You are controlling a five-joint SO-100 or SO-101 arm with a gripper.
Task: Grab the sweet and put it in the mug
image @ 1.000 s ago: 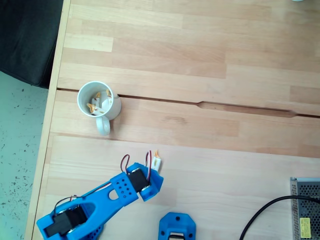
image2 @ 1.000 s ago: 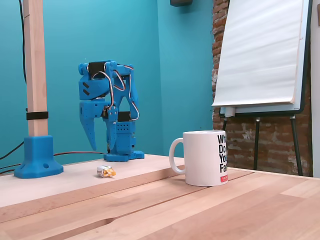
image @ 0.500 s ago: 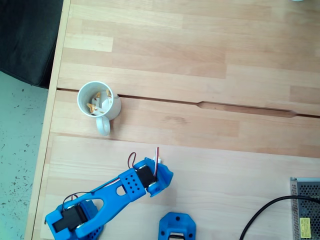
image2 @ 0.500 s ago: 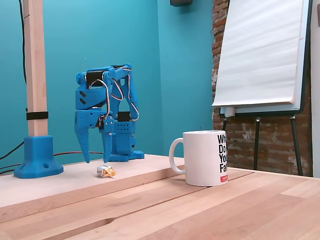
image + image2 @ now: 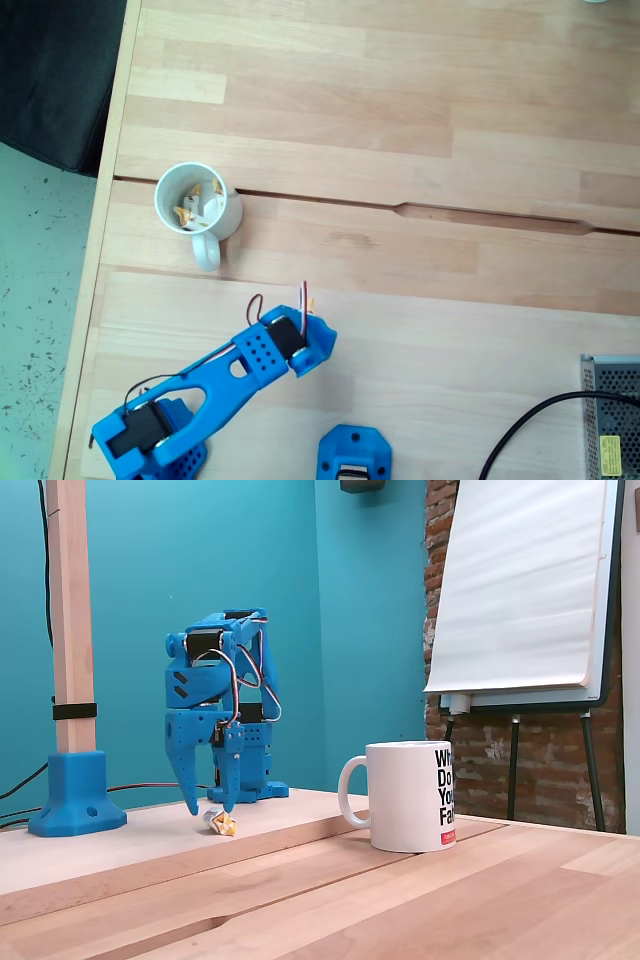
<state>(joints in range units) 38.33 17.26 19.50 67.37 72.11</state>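
Pale wooden tabletop, gripper with jaws parted hanging directly over the sweet lying just below the fingertips, mug well apart, right in this fixed view.

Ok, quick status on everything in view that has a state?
Blue two-finger gripper: open, fingers pointing down, straddling the sweet.
Small white sweet with orange wrapper ends: lying on the wooden table, not yet grasped.
White ceramic mug: upright, already holding wrapped sweets.
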